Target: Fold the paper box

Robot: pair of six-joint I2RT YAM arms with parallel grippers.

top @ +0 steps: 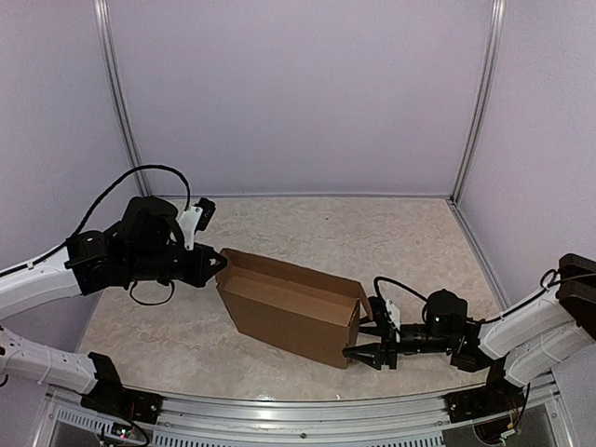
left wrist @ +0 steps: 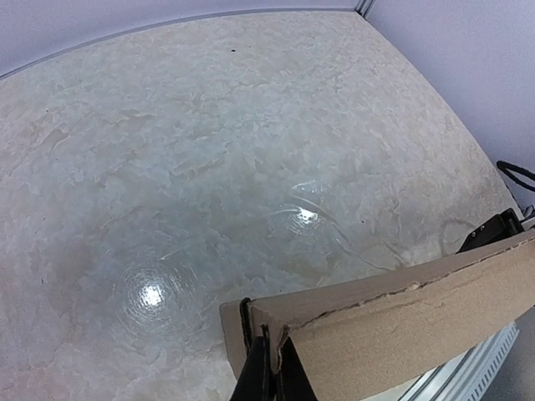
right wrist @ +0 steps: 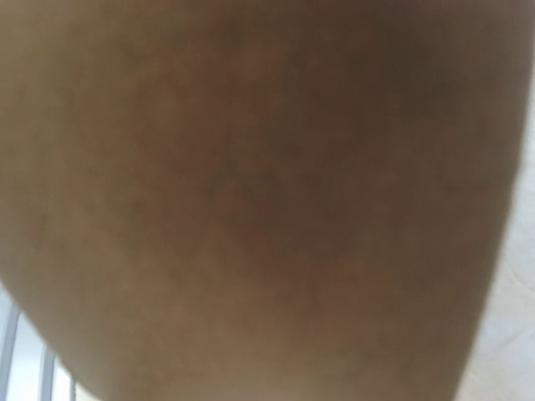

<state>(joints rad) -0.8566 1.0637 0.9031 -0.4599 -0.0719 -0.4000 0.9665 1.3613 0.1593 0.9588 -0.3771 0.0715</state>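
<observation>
Marbled tabletop point(top: 400, 242) carries the paper box point(top: 289, 312) at its centre, half-formed between the two arms.
The left gripper point(left wrist: 269, 359) is pinched narrow on the box's left end wall. The right gripper point(top: 365, 341) stands spread at the right end flap; its camera shows only blurred cardboard, so contact is unclear. The long walls look raised and the top is open. Tucking the ends and closing the lid seem left to do.
</observation>
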